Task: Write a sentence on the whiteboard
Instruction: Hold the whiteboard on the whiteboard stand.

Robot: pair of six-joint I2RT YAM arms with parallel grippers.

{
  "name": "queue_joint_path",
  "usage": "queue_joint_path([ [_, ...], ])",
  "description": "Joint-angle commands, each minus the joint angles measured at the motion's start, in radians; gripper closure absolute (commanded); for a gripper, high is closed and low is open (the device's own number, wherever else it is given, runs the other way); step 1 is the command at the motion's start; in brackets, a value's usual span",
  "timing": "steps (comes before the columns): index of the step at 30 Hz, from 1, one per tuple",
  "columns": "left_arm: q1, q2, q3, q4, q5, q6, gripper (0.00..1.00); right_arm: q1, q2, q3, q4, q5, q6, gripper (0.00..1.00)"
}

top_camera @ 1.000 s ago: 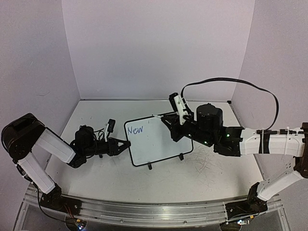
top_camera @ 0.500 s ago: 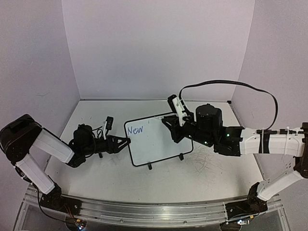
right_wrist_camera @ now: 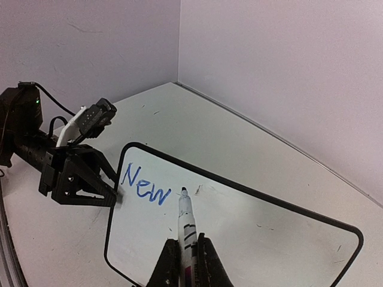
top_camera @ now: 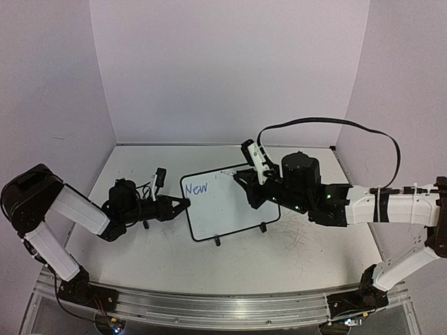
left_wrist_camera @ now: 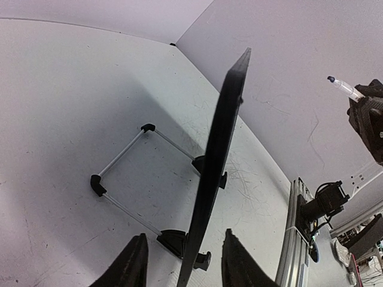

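Observation:
The whiteboard [top_camera: 234,209] stands propped on the table, black-framed, with its thin edge [left_wrist_camera: 224,119] toward the left wrist camera. The sentence stands as one blue word, "New" [right_wrist_camera: 145,184], at the board's upper left [top_camera: 198,188]. My left gripper [top_camera: 183,204] is open and straddles the board's left edge [left_wrist_camera: 185,234], with a gap on each side. My right gripper [right_wrist_camera: 182,254] is shut on a white marker [right_wrist_camera: 185,218]. The marker's tip sits just right of "New", close to the board's face. The marker [left_wrist_camera: 342,87] also shows far right in the left wrist view.
A wire stand [left_wrist_camera: 119,161] and small black feet [left_wrist_camera: 173,242] hold the board up. Faint grey scribbles [top_camera: 300,237] mark the table to the board's right. A black cable [top_camera: 328,122] loops above the right arm. Walls close in left, back and right; a metal rail [top_camera: 209,307] runs along the front.
The right arm and marker have shifted slightly left over the board. The left gripper widened briefly at the board's edge, then narrowed again. The writing is unchanged.

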Motion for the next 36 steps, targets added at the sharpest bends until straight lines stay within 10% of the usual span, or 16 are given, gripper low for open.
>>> queue_joint_path([
  [1, -0.005, 0.014, 0.041, 0.01, 0.019, 0.03, 0.65, -0.006, 0.024, 0.046, 0.019, -0.021, -0.011, 1.0],
  [15, -0.015, 0.031, 0.04, 0.009, 0.021, 0.074, 0.91, -0.005, 0.058, 0.058, 0.019, -0.025, -0.018, 1.0],
  [36, -0.035, 0.035, 0.029, 0.006, 0.003, 0.101, 1.0, -0.016, 0.064, 0.006, 0.123, 0.005, -0.052, 1.0],
])
